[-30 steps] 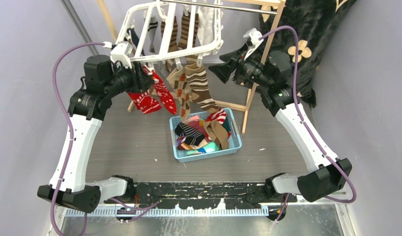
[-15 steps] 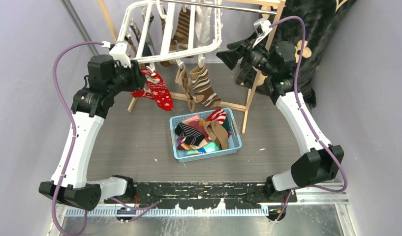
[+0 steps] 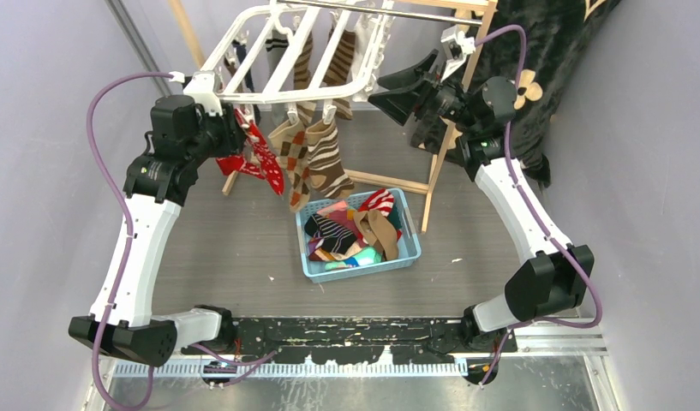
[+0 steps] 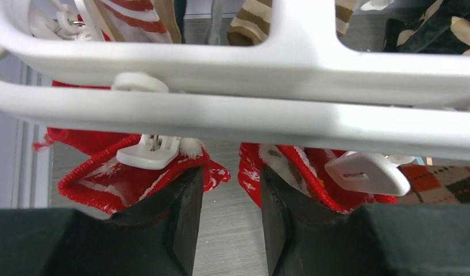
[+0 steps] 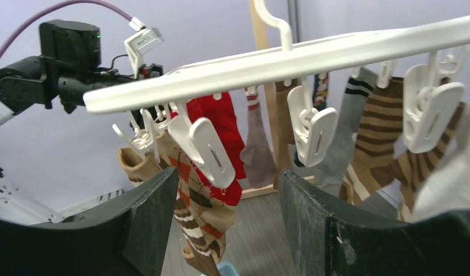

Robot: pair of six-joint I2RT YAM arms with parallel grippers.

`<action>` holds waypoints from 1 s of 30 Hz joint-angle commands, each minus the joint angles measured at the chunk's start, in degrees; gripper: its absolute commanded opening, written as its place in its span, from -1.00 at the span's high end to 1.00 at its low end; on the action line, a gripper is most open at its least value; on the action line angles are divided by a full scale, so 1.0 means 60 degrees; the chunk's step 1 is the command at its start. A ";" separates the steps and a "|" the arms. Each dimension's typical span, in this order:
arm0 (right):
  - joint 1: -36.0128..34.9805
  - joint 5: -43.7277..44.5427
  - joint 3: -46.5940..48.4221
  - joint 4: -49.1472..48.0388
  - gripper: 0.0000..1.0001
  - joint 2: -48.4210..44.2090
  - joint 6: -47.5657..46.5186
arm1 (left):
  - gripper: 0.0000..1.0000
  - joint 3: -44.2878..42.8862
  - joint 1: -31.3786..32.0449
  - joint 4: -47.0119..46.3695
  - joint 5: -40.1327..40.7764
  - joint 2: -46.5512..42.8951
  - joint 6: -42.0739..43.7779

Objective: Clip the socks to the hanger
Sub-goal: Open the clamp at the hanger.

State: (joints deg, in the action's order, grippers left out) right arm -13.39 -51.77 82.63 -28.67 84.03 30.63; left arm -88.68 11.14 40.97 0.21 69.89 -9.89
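The white hanger (image 3: 286, 56) hangs tilted at the back, with several socks clipped along its near edge: red-white ones (image 3: 259, 158), a brown argyle one (image 3: 293, 163) and a brown striped one (image 3: 326, 158). My left gripper (image 3: 232, 137) is open and empty just under the hanger's near-left corner. In the left wrist view the hanger bars (image 4: 278, 69) cross above that gripper (image 4: 231, 172), and red socks (image 4: 94, 178) hang on both sides of it. My right gripper (image 3: 396, 90) is open wide at the hanger's right edge. In the right wrist view it (image 5: 228, 178) sits below empty white pegs (image 5: 206, 149).
A light blue basket (image 3: 363, 268) with several loose socks stands on the floor in the middle. The wooden pole frame (image 3: 440, 163) stands behind and to the right. A black furry cloth (image 3: 560, 43) hangs at the back right. Grey walls close in on both sides.
The hanger has swung and tilted, and its clipped socks have swung left. My right gripper has risen and is still at the hanger's right edge. My left gripper has stayed at about the same height.
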 commanded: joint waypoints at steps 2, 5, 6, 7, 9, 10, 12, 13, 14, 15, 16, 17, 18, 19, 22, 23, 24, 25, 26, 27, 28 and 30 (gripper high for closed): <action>-0.0448 -0.0019 -0.0288 -0.0730 -0.35 -0.0442 0.0030 | 0.17 -0.0160 -0.0076 -0.0462 0.0197 -0.0178 0.0147; -0.0595 0.0215 -0.0377 -0.0701 -0.29 -0.0480 -0.0086 | 0.17 -0.0168 -0.0096 -0.0432 0.0215 -0.0205 0.0181; -0.0664 0.0276 -0.0391 -0.0721 -0.26 -0.0477 -0.0105 | 0.17 -0.0185 -0.0098 -0.0409 0.0215 -0.0207 0.0183; -0.0725 0.0311 -0.0390 -0.0738 -0.24 -0.0469 -0.0130 | 0.17 -0.0210 -0.0118 -0.0388 0.0220 -0.0220 0.0196; -0.0843 0.0329 -0.0337 -0.0752 -0.23 -0.0431 -0.0139 | 0.17 -0.0246 -0.0145 -0.0358 0.0220 -0.0213 0.0198; -0.0874 0.0299 -0.0308 -0.0753 -0.23 -0.0414 -0.0132 | 0.17 -0.0256 -0.0155 -0.0358 0.0228 -0.0223 0.0198; -0.0937 0.0232 -0.0251 -0.0857 -0.23 -0.0386 -0.0020 | 0.17 -0.0263 -0.0171 -0.0362 0.0222 -0.0248 0.0218; -0.0954 0.0183 -0.0231 -0.0935 -0.23 -0.0364 0.0073 | 0.17 -0.0263 -0.0179 -0.0355 0.0219 -0.0257 0.0234; -0.0979 0.0133 -0.0212 -0.1003 -0.23 -0.0356 0.0160 | 0.17 -0.0263 -0.0172 -0.0354 0.0215 -0.0258 0.0241; -0.1021 0.0114 -0.0201 -0.1052 -0.23 -0.0366 0.0211 | 0.17 -0.0263 -0.0184 -0.0356 0.0222 -0.0263 0.0242; -0.1076 0.0135 -0.0213 -0.1056 -0.23 -0.0398 0.0205 | 0.17 -0.0274 -0.0186 -0.0341 0.0223 -0.0273 0.0242; -0.1106 0.0207 -0.0245 -0.1053 -0.23 -0.0433 0.0191 | 0.17 -0.0276 -0.0186 -0.0339 0.0212 -0.0258 0.0242; -0.1152 0.0273 -0.0274 -0.1064 -0.23 -0.0458 0.0191 | 0.17 -0.0278 -0.0192 -0.0347 0.0209 -0.0258 0.0242; -0.1217 0.0311 -0.0293 -0.1078 -0.23 -0.0485 0.0180 | 0.17 -0.0278 -0.0200 -0.0340 0.0210 -0.0263 0.0242; -0.1460 0.0375 -0.0316 -0.1035 -0.22 -0.0485 0.0095 | 0.17 -0.0303 -0.0200 -0.0321 0.0208 -0.0265 0.0242; -0.1526 0.0430 -0.0331 -0.0986 -0.21 -0.0505 0.0009 | 0.17 -0.0307 -0.0201 -0.0311 0.0215 -0.0271 0.0242; -0.1595 0.0531 -0.0349 -0.0914 -0.20 -0.0523 -0.0094 | 0.17 -0.0318 -0.0208 -0.0303 0.0216 -0.0281 0.0255; -0.1649 0.0629 -0.0373 -0.0847 -0.18 -0.0530 -0.0181 | 0.17 -0.0332 -0.0211 -0.0291 0.0215 -0.0284 0.0257; -0.1694 0.0718 -0.0391 -0.0813 -0.14 -0.0550 -0.0253 | 0.17 -0.0343 -0.0218 -0.0285 0.0214 -0.0305 0.0257; -0.1726 0.0808 -0.0415 -0.0806 -0.12 -0.0569 -0.0300 | 0.17 -0.0350 -0.0225 -0.0283 0.0216 -0.0320 0.0270; -0.1764 0.0905 -0.0433 -0.0804 -0.09 -0.0572 -0.0326 | 0.17 -0.0351 -0.0233 -0.0281 0.0226 -0.0331 0.0282; -0.1838 0.1079 -0.0463 -0.0804 -0.05 -0.0580 -0.0377 | 0.17 -0.0364 -0.0261 -0.0266 0.0217 -0.0353 0.0307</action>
State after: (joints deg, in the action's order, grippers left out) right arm -23.64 -48.45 79.70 -31.46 83.59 29.85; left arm -88.68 10.31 41.04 0.91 69.78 -9.17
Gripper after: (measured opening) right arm 0.545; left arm 0.415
